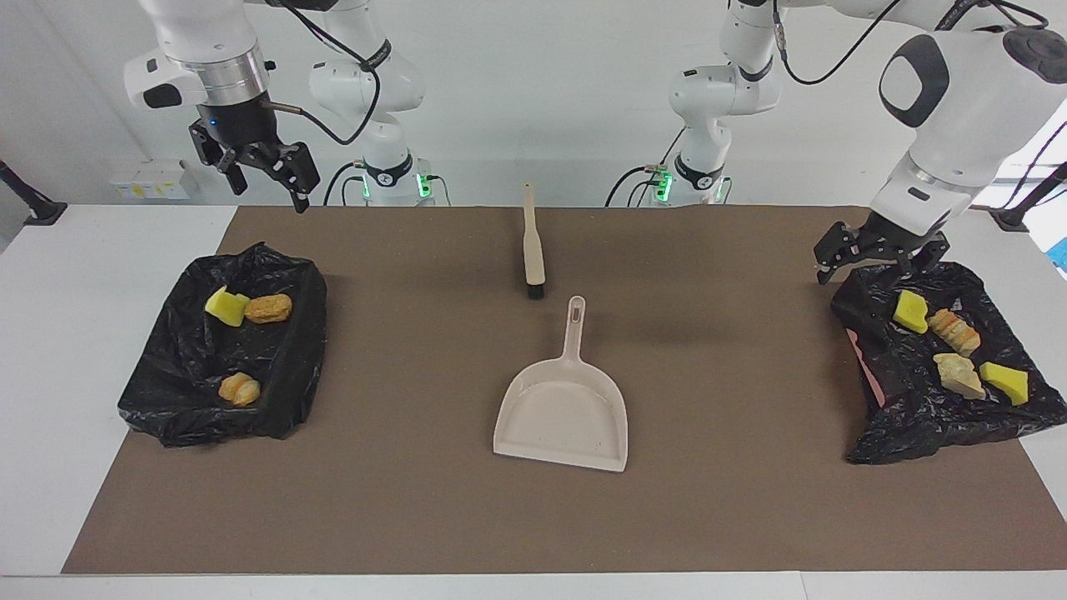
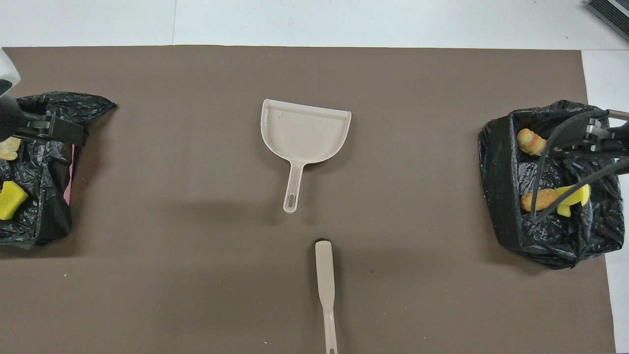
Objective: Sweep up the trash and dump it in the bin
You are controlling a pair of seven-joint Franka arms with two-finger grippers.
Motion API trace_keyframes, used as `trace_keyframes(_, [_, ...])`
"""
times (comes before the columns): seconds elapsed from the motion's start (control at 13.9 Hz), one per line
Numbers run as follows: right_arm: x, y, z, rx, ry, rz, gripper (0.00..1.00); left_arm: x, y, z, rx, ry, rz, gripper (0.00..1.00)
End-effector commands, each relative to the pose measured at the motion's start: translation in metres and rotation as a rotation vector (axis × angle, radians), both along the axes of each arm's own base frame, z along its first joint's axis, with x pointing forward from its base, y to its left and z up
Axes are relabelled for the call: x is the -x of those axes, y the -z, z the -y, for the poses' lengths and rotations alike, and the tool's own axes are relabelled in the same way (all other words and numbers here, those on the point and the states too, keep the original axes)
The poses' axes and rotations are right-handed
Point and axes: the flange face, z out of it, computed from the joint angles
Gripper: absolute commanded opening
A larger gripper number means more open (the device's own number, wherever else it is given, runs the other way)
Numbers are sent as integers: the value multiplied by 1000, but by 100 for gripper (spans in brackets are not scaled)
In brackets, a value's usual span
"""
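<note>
My left end effector (image 1: 879, 252) hangs, fingers apart, over the bin (image 1: 867, 392); dropping carelessly could snag its liner and spill trash (image 1: 910, 311).

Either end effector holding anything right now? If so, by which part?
Nothing held. Left end effector hangs open over a bin's edge; right end effector waits open in the air. Dustpan and brush lie untouched.
</note>
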Motion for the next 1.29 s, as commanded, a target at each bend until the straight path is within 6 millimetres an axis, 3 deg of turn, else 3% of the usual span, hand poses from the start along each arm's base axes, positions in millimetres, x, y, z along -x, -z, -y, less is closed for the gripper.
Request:
trace_keyframes(0.0, [2, -4, 4, -4, -14, -9, 100, 35, -28, 0, 8, -16, -32, 100])
trace_keyframes(0.14, [2, -4, 4, -4, -14, -9, 100, 45, -35, 2, 4, 1, -48, 100])
trace_keyframes(1.22, [1, -4, 5, -6, -12, -5, 100, 45, -33, 2, 4, 13, -47, 100])
